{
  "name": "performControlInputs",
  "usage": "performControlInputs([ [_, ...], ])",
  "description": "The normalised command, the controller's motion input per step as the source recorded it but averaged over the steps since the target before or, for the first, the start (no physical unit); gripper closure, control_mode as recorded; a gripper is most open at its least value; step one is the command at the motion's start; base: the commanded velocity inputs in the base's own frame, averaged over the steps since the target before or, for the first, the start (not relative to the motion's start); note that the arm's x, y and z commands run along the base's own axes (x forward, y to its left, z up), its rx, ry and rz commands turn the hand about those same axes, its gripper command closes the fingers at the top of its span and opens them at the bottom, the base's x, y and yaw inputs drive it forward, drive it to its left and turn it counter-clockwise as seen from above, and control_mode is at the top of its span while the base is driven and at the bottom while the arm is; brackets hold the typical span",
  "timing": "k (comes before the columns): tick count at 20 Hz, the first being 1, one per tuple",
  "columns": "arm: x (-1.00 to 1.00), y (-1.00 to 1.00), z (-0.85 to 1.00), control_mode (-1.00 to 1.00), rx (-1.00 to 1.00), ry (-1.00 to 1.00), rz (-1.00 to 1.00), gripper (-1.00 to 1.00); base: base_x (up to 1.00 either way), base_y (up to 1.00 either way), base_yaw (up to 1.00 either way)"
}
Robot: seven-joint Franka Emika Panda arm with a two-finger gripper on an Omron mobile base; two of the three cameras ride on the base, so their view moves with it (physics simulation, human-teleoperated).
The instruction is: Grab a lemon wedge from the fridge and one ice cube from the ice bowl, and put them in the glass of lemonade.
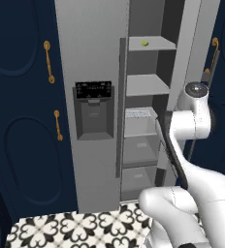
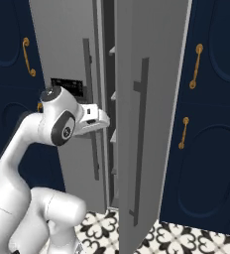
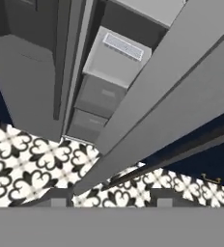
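The fridge [image 1: 92, 97] dominates both base views: a tall grey unit set between navy cabinets [image 1: 17, 121] with gold handles. Its left door, carrying the black dispenser panel [image 1: 93, 110], is closed, while its right door [image 2: 144, 124] is swung open and seen edge-on in the right base view, its long bar handle [image 2: 138, 149] facing out. Behind it the interior shows stacked grey shelves [image 1: 148, 85] and drawers [image 1: 138, 150] lower down.

The white arm [image 1: 194, 145] rises in front of the opening, wrist level with the middle shelves and just beside the open door. The gripper's fingertips are visible in the hand view, and I can tell they are wide apart; nothing appears held.

On the top visible shelf sits a small yellow-green piece, the lemon wedge [image 1: 145, 43], well above the wrist and deep inside.

Risks, as I judge them: the door hangs close to the forearm, so a wide swing up toward the wedge could knock the door or catch its handle. The shelf gap is narrow, and the hand could strike the shelf edge on the way in. The wedge is small and rounded; a slightly off-centre pinch could push it back out of reach or roll it off the shelf.
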Motion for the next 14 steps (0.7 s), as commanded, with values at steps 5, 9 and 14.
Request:
performControlInputs([
  [5, 0.21, 0.41, 0.0, -1.0, -0.31, 0.01, 0.02, -1.0, 0.0, 0.0, 0.0],
  [9, 0.56, 0.07, 0.0, -1.0, -0.24, 0.08, 0.0, -1.0, 0.0, 0.0, 0.0],
  [14, 0.78, 0.0, 0.0, -1.0, -0.16, 0.16, 0.0, -1.0, 0.0, 0.0, 0.0],
])
